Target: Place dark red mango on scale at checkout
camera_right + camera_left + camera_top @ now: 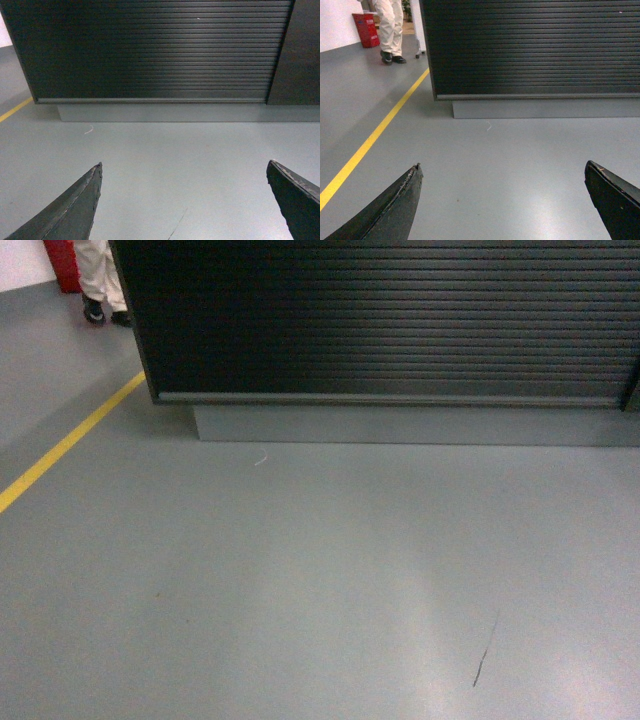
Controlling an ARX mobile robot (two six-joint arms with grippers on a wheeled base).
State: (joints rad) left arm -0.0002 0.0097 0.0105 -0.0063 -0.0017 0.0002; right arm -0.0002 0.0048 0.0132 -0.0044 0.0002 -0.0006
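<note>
The checkout fills the top of the head view: a dark counter with a ribbed slatted front on a grey plinth. It also faces both wrist views, as the checkout and the checkout. My left gripper is open over bare grey floor with nothing between its fingers. My right gripper is open too, and empty. Neither gripper shows in the head view. The dark red mango and the scale are out of view.
A yellow floor line runs diagonally at the left, past the counter's left corner. A person's legs stand beyond that corner beside a red bin. A dark panel adjoins the counter on the right.
</note>
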